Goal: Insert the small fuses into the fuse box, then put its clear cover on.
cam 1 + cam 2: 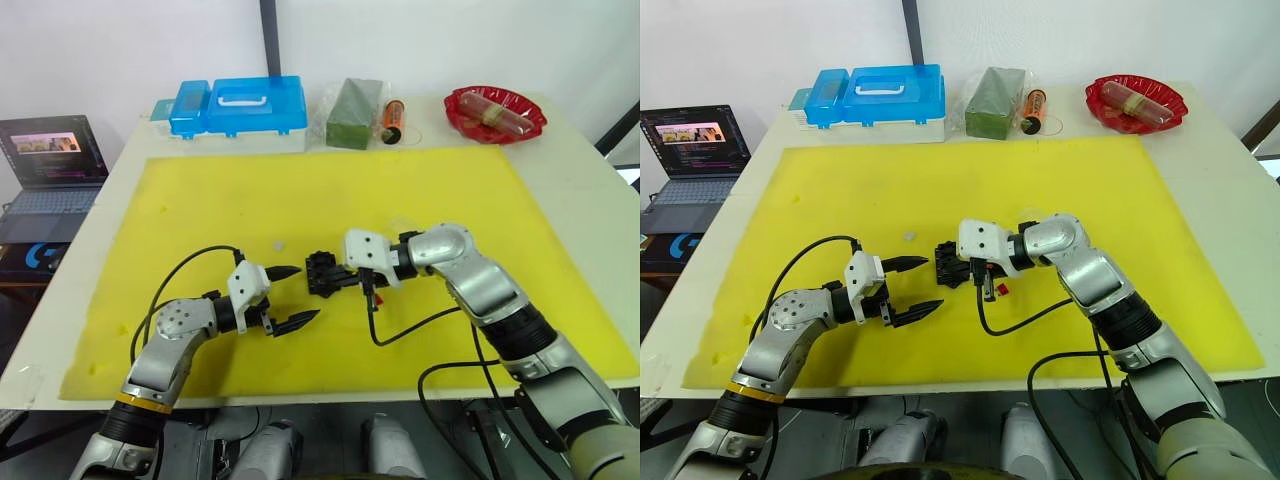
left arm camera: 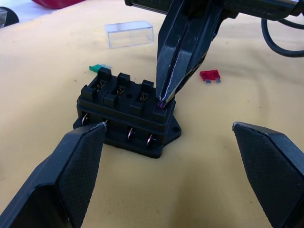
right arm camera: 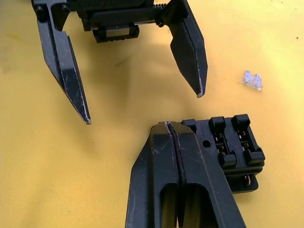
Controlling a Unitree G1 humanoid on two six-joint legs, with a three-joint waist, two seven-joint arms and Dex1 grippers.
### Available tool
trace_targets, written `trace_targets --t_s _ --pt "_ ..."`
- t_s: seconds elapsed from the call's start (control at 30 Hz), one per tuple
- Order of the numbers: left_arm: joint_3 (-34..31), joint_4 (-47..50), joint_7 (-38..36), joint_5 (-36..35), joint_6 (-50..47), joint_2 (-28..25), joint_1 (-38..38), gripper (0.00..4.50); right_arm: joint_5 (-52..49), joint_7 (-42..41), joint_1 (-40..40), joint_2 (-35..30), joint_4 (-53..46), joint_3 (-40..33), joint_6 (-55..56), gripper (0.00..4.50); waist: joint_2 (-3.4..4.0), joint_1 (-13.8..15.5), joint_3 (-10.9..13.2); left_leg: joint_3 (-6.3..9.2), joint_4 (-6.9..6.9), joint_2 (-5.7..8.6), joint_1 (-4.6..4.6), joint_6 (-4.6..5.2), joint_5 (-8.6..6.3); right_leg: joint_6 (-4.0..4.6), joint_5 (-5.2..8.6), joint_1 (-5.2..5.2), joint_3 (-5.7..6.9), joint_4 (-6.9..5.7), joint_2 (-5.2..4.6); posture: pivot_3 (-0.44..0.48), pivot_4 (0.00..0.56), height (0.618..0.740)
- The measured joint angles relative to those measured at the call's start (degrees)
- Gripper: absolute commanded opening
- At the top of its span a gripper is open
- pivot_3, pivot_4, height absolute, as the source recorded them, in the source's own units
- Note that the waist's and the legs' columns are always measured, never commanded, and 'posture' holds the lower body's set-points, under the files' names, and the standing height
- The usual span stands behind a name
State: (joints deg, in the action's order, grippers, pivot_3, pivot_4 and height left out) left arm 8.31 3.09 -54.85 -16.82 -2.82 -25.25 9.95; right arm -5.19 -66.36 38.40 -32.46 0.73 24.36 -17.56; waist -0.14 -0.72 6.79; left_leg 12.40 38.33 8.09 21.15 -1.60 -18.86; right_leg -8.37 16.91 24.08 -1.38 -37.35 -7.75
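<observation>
Yellow matting (image 1: 420,190) covers the table, and near its middle sits the fuse box (image 2: 127,111), a small black block with rows of slots facing up; the right gripper (image 2: 161,101) has its two fingers pressed together, their tips touching the box's near corner slot, where a speck of greyish-purple shows between them, most likely the greyish-purple fuse (image 2: 162,102) being seated, though it is too small to be sure; the left gripper (image 1: 288,296) hovers just to the left of the box with its fingers spread wide, holding nothing.

A red fuse (image 2: 210,75) lies loose on the mat just to the right of the box; a green fuse (image 2: 98,68) lies a little way off the box's right side; a pale whitish fuse (image 3: 252,80) rests apart on the mat, a little farther away and to the left; the clear cover (image 2: 129,33) stands farther right, well apart from the box, not yet fitted.

By my judgement this is an early insertion, with three fuses and the cover to come. The main risk is that the fuse goes in tilted; the blades could then miss the contacts and jam or bend; pressing at a corner could also tip or slide the unbraced box, since the left gripper is not steadying it; a slide could knock the green fuse away; opening too soon might leave the fuse half-seated.
</observation>
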Motion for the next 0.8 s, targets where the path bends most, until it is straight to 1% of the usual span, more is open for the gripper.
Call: trace_targets --t_s 0.17,0.33,0.53,0.63,0.73,0.77,0.8 --pt "0.0 0.0 0.1 0.0 -0.1 0.0 0.5 4.5 0.0 0.3 -0.1 0.0 0.7 -0.4 0.4 0.01 0.0 0.1 0.0 0.01 -0.01 0.0 -0.17 0.0 0.0 0.0 0.0 -0.19 0.0 0.01 0.0 0.0 0.15 0.74" --pt "0.0 0.1 0.3 0.0 -0.2 0.1 1.1 4.5 -0.5 0.8 -0.7 0.1 0.7 -1.4 0.4 0.01 -0.01 0.2 0.0 0.03 -0.15 0.0 -0.6 0.0 0.0 0.0 0.0 -0.58 0.01 0.13 0.0 0.0 0.15 0.74" --pt "-0.1 2.1 -0.1 -0.2 -0.7 -0.6 1.3 4.5 -3.8 2.4 -2.8 1.1 0.2 -5.8 -1.4 0.01 0.02 0.0 0.1 0.05 -0.22 0.0 -0.62 0.01 -0.01 0.0 0.0 -0.57 0.0 0.17 0.0 0.0 0.15 0.74" --pt "-1.1 2.8 -0.7 -1.6 -1.9 -2.0 1.5 4.5 -6.7 4.3 -3.0 2.4 -3.9 -9.2 -4.1 0.01 0.04 -0.2 0.1 0.03 -0.26 -0.04 -0.61 0.0 -0.01 0.0 0.0 -0.52 -0.01 0.16 0.02 0.0 0.15 0.74" --pt "-3.8 3.3 -1.2 -4.0 -4.1 -4.1 2.0 4.5 -8.9 7.3 -3.1 2.1 -8.3 -13.5 -7.2 0.01 0.04 0.0 0.1 0.04 -0.25 -0.02 -0.61 0.01 -0.01 0.0 0.0 -0.54 -0.01 0.17 0.02 0.0 0.15 0.74" --pt "-4.9 3.3 -1.3 -4.6 -4.8 -4.7 2.3 4.5 -9.2 8.2 -3.4 1.9 -9.4 -14.7 -7.8 0.29 0.03 0.2 0.1 0.06 -0.24 -0.01 -0.6 0.01 -0.01 0.0 0.0 -0.55 -0.01 0.17 0.02 0.0 0.15 0.74" --pt "-5.4 3.3 -1.3 -4.9 -5.1 -5.2 2.5 4.5 -9.4 8.7 -3.8 1.7 -10.0 -15.3 -8.1 0.39 0.03 0.3 0.1 0.06 -0.24 -0.01 -0.61 0.01 -0.01 0.0 0.0 -0.57 0.0 0.18 0.02 0.0 0.15 0.74"
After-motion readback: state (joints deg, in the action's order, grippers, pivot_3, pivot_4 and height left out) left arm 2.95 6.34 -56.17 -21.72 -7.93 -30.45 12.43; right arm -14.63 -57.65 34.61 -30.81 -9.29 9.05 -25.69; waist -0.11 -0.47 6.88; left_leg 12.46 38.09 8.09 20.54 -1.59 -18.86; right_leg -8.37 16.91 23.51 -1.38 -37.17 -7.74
